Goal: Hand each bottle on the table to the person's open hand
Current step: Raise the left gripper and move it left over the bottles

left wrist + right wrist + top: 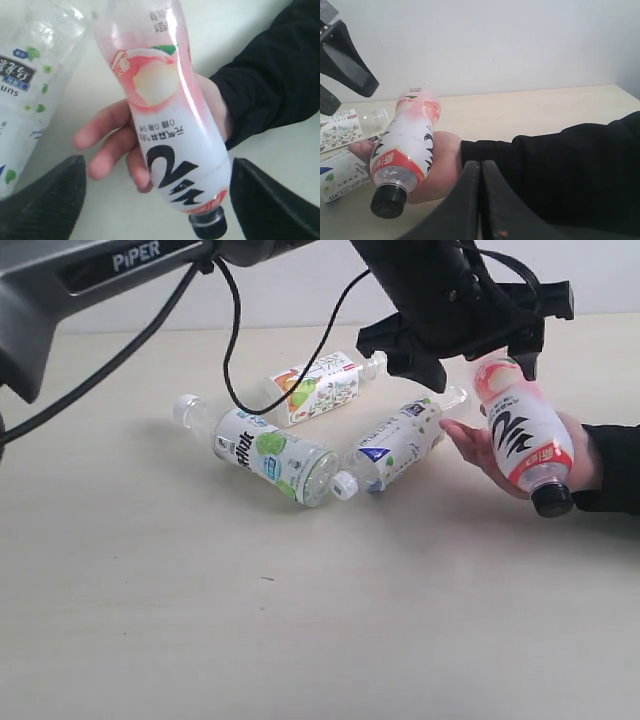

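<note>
A pinkish bottle with a black cap lies across the person's open hand, cap toward the front. My left gripper hovers over its base end, open. In the left wrist view the pinkish bottle lies between the wide-apart fingers, with a gap on each side. Three clear bottles lie on the table: a green-labelled one, a floral one and a blue-labelled one. My right gripper is shut and empty, beside the person's arm, and is out of the exterior view.
The person's black sleeve comes in from the right edge. My left arm and its cable cross above the back of the table. A white wall stands behind the table.
</note>
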### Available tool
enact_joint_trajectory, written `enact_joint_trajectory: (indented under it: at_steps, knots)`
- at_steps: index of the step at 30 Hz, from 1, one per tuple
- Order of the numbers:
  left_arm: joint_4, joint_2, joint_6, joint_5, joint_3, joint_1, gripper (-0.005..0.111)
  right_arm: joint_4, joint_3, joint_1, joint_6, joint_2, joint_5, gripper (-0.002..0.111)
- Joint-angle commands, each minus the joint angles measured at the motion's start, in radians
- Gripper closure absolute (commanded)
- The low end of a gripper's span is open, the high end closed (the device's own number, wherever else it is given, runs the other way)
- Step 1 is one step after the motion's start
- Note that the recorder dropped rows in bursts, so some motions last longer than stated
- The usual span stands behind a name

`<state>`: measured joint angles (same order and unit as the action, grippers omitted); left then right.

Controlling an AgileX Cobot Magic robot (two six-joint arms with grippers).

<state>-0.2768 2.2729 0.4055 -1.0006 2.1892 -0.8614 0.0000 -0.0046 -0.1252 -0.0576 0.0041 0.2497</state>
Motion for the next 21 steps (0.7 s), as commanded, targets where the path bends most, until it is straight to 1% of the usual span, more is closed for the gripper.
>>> enact_joint_trajectory:
  at_steps: [1,3,6,11,18,21]
  knots:
    - [0.083,-0.075,-0.030,-0.096,0.003,0.003,0.031,0.000,0.005,0.003,0.004,-0.004,-0.006,0.108]
    - [0.127,-0.107,-0.041,-0.152,0.003,0.003,0.031,0.000,0.005,0.003,0.004,-0.004,-0.006,0.108]
    - [0.139,-0.156,-0.098,-0.221,0.003,0.003,0.031,0.000,0.005,0.003,0.004,-0.004,-0.006,0.108]
    - [0.146,-0.202,-0.180,-0.221,-0.001,0.003,0.031,0.000,0.005,0.003,0.004,-0.004,-0.006,0.108]
    - [0.215,-0.287,-0.242,-0.221,-0.136,0.003,0.031,0.000,0.005,0.003,0.004,-0.004,-0.006,0.108]
    - [0.222,-0.315,-0.260,-0.221,-0.201,0.003,0.031,0.000,0.005,0.003,0.004,-0.004,-0.006,0.108]
